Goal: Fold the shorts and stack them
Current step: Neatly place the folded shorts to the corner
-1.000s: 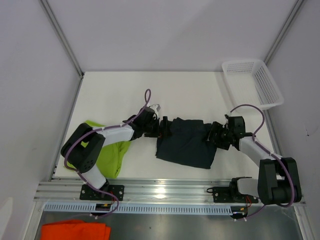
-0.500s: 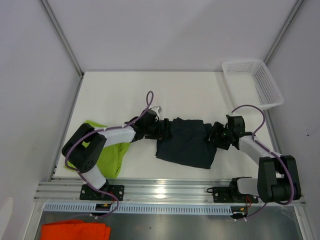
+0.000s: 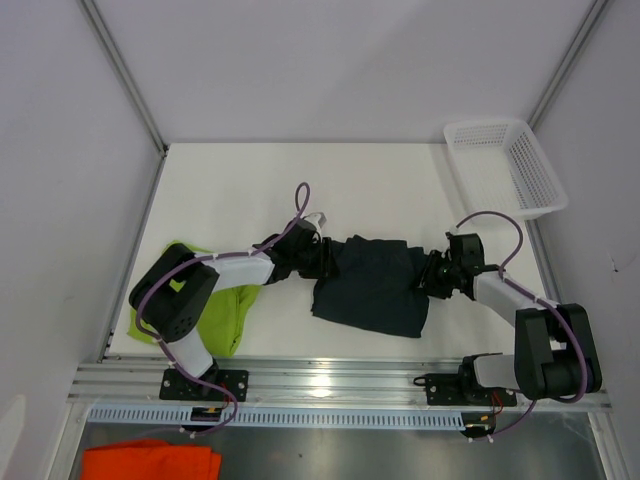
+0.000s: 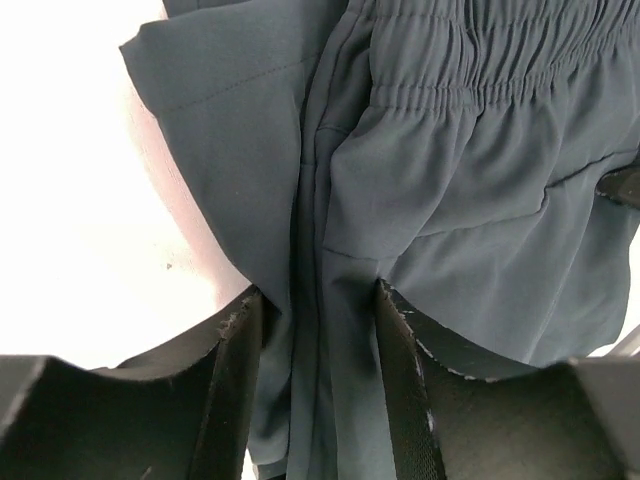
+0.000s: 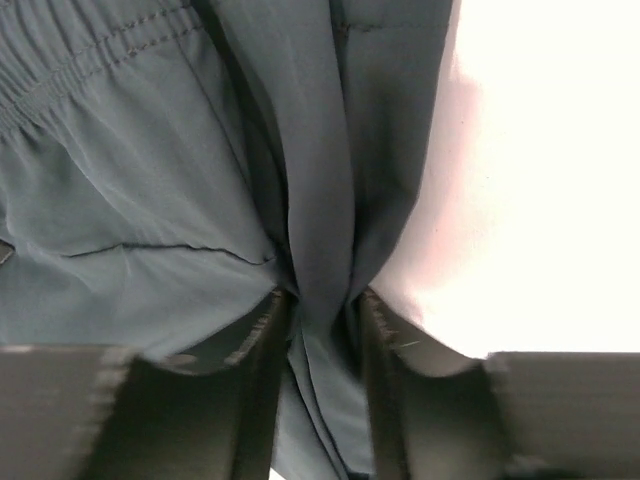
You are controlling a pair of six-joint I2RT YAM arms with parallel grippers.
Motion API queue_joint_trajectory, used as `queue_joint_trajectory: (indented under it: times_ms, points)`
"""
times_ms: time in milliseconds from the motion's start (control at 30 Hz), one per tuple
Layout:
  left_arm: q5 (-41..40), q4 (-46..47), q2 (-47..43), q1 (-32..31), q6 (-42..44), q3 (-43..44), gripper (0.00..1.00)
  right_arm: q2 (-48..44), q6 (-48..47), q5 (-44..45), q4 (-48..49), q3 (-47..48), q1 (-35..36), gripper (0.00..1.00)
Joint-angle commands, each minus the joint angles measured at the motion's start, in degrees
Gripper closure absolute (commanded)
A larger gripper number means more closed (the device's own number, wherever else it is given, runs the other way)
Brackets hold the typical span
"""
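Note:
The dark shorts lie spread on the white table, waistband towards the back. My left gripper is at their left edge and my right gripper at their right edge. In the left wrist view a fold of the dark shorts fills the gap of the left gripper and touches both fingers. In the right wrist view the right gripper pinches a bunched pleat of the dark shorts. The lime green shorts lie crumpled at the near left, partly under the left arm.
A white mesh basket stands at the back right corner. An orange cloth lies below the table's metal rail at the bottom left. White walls close in the table on three sides.
Both grippers have stayed at the edges of the dark shorts and their jaws have narrowed onto the fabric. The shorts' edges have bunched slightly.

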Motion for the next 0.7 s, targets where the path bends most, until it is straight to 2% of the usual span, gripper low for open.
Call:
queue_joint_trajectory:
  times_ms: [0, 67, 133, 233, 500, 600, 633, 667]
  points:
    - [0.06, 2.38, -0.18, -0.3, -0.44, 0.47, 0.5, 0.52, 0.03, -0.2, -0.83, -1.21, 0.53, 0.66]
    - [0.15, 2.9, -0.18, -0.39, -0.53, 0.38, 0.52, 0.35, -0.06, -0.47, -0.74, -1.38, 0.8, 0.71]
    - [0.23, 3.17, -0.18, -0.39, -0.44, 0.47, 0.55, 0.08, 0.02, -0.38, -0.48, -1.47, 1.59, 0.8]
    - [0.41, 3.43, 0.43, -0.74, -0.35, 1.08, 0.61, -0.1, 0.2, -0.47, -0.04, -1.56, 2.55, 0.85]
    - [-2.84, 0.01, 1.76, -1.18, -0.53, 2.57, 0.66, 0.17, 0.2, 0.15, -0.12, -0.94, 2.99, 0.86]
    - [-4.33, -1.39, 2.72, -1.18, -0.79, 3.71, 0.72, 0.08, 0.2, -0.12, -0.12, -0.94, 2.99, 0.86]
    - [-4.6, -2.62, 3.24, -1.18, -0.88, 4.59, 0.76, 0.08, 0.2, -0.21, -0.21, -0.86, 3.08, 0.86]
    - [-4.77, -3.94, 3.95, -1.18, -0.97, 5.12, 0.93, -0.01, 0.29, -0.38, -0.12, -0.86, 3.0, 0.87]
